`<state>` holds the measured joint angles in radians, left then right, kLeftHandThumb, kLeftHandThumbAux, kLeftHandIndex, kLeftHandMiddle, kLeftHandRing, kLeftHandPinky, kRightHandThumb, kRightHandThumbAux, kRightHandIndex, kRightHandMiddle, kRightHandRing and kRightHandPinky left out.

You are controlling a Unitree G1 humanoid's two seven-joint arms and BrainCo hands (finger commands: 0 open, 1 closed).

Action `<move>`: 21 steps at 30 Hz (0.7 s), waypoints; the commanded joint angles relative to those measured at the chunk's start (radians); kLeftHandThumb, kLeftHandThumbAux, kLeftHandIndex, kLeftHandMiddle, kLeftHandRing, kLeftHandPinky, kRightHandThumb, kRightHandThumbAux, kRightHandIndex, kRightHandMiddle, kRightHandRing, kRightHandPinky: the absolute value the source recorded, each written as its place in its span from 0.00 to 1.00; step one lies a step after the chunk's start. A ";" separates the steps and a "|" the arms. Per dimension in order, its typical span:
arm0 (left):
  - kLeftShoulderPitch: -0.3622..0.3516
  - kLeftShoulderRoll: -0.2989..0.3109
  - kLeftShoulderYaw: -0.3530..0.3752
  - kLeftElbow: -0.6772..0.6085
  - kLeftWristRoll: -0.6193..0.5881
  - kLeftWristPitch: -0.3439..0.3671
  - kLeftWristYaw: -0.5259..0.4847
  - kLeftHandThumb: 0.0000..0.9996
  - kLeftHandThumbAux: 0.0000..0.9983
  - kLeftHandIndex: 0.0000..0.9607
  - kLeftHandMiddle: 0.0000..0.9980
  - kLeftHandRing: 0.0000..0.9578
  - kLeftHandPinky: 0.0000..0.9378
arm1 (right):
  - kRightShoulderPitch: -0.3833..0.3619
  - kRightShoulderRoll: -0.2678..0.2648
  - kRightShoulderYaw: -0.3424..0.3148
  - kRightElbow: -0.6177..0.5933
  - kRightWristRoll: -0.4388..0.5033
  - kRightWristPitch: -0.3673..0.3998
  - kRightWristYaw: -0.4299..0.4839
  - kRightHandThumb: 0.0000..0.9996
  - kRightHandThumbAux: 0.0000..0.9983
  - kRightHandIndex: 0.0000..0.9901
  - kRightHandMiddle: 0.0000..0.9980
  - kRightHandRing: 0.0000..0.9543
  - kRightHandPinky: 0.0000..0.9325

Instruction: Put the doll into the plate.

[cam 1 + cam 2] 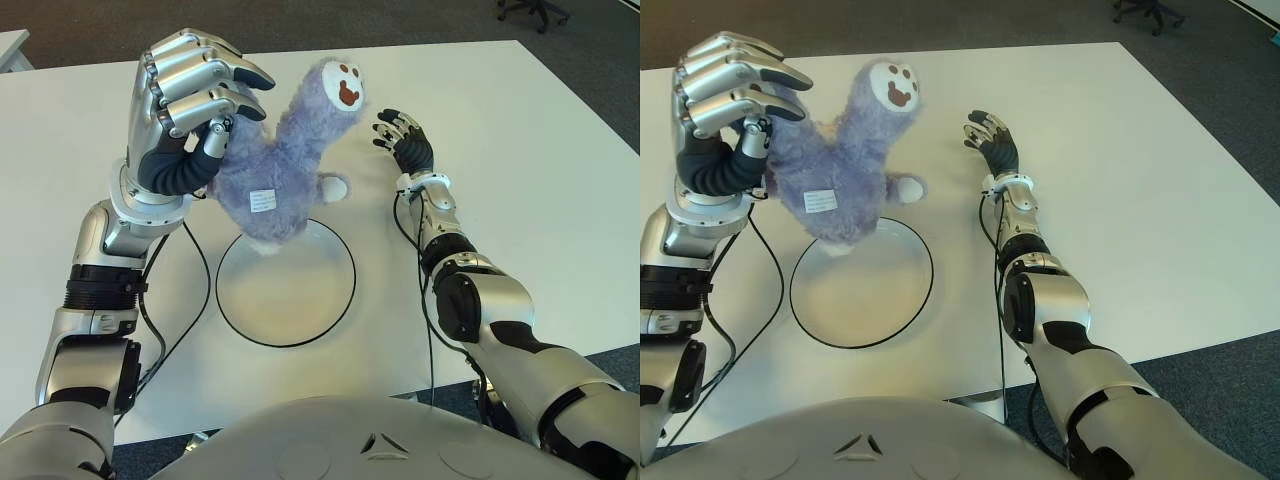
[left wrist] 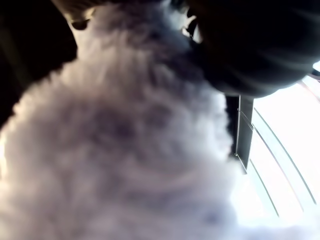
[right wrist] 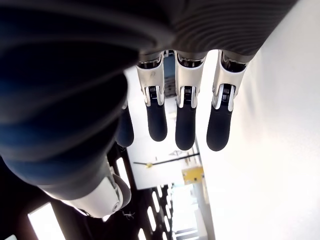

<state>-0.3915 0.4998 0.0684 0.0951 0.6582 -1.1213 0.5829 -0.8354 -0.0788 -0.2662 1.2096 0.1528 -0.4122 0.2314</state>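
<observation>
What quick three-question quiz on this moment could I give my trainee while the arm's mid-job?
1. True or false: the doll already lies flat inside the plate.
2. Which hand grips the doll? A) left hand B) right hand C) both
3. Fill in: the right hand's fingers are ____, holding nothing.

Key:
1. False; it is held up over the plate's far rim.
2. A
3. open; it shows over the white table.
</observation>
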 commanded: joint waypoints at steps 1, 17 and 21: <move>0.009 -0.021 0.025 -0.010 -0.003 -0.015 -0.018 0.94 0.66 0.50 0.41 0.47 0.39 | 0.036 0.011 -0.005 0.032 0.004 0.028 -0.002 0.49 0.79 0.23 0.21 0.24 0.32; 0.007 -0.052 0.054 -0.007 -0.009 -0.036 -0.059 0.94 0.66 0.50 0.41 0.47 0.39 | 0.037 0.010 -0.006 0.032 0.005 0.028 -0.001 0.49 0.79 0.24 0.21 0.24 0.31; 0.007 -0.056 0.058 -0.008 -0.011 -0.038 -0.067 0.94 0.66 0.50 0.41 0.47 0.39 | 0.037 0.010 -0.006 0.032 0.005 0.028 0.000 0.49 0.79 0.24 0.21 0.24 0.31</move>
<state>-0.3895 0.4533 0.1117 0.0878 0.6574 -1.1548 0.5311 -0.8357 -0.0788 -0.2669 1.2098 0.1529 -0.4121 0.2319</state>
